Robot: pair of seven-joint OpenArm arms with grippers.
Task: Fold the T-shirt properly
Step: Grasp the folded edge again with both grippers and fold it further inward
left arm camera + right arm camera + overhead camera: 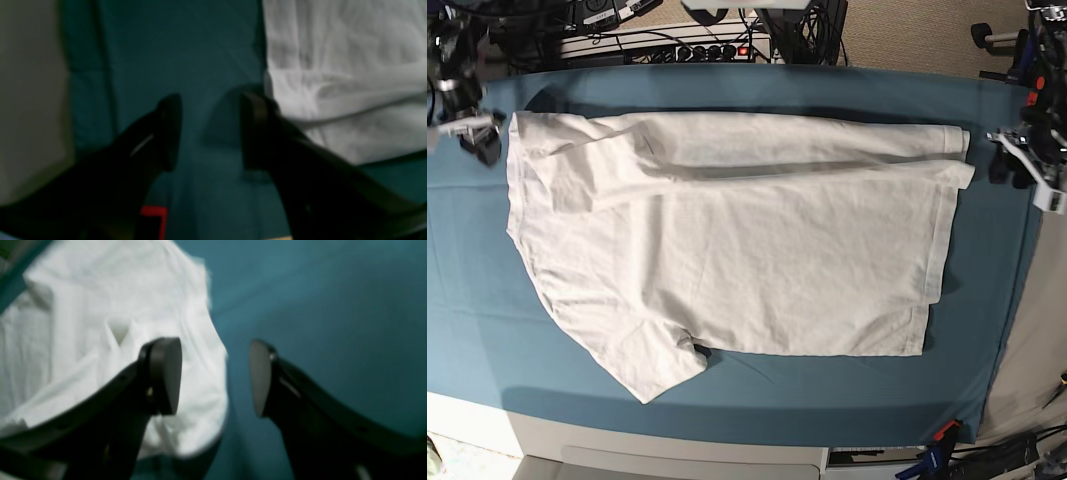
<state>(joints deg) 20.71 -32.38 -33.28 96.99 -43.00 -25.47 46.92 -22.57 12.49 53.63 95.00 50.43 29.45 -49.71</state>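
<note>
Both wrist views are soft and blurred, so fine detail such as stitching or a neck tag cannot be made out, and the collar of the T-shirt (727,250) does not show plainly in any view; it is probably turned under near the left end in the base view, though that is hard to tell. The arms themselves are mostly cut off at the edges of the base view, with only their ends showing. The T-shirt lies spread across the teal cloth (727,385), its top edge folded over lengthwise into a long band, one sleeve sticking out at the lower left of the base view. The left gripper (210,131) hovers over bare teal cloth just beside the shirt's edge, its dark jaws set apart with nothing between them; one finger (257,130) sits at the white fabric's border, whether touching it cannot be told. The right gripper (215,376) likewise stands with jaws spread and nothing held, one pad (165,375) over the white fabric, the other over the cloth. Cables and a power strip (667,45) lie beyond the far edge.
</note>
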